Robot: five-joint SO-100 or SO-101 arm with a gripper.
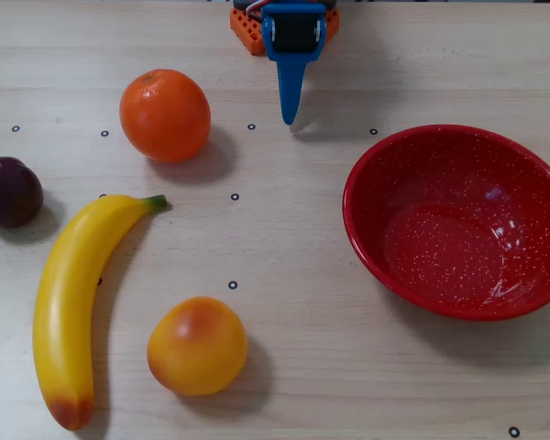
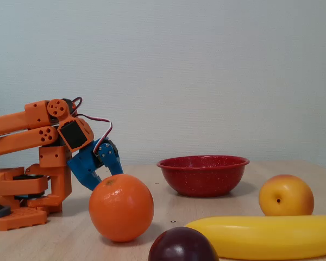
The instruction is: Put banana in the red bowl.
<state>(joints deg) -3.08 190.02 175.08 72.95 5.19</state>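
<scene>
The banana (image 1: 69, 302) lies on the table at the left of the overhead view, green stem pointing to the upper right and orange-red end at the bottom. It also shows in the fixed view (image 2: 261, 236) at the front right. The red bowl (image 1: 367, 220) stands upright and empty at the right; in the fixed view its wall (image 2: 204, 179) is at the middle back. My blue gripper (image 1: 290, 112) is at the top middle, folded back near the arm's base, shut and empty, far from both banana and bowl. In the fixed view the gripper (image 2: 117, 169) hangs low behind the orange.
An orange (image 1: 165, 115) sits left of the gripper. A dark plum (image 1: 9, 191) is at the left edge. A yellow-orange round fruit (image 1: 197, 346) lies right of the banana's lower half. The arm's orange base (image 2: 22, 190) stands at the table's back.
</scene>
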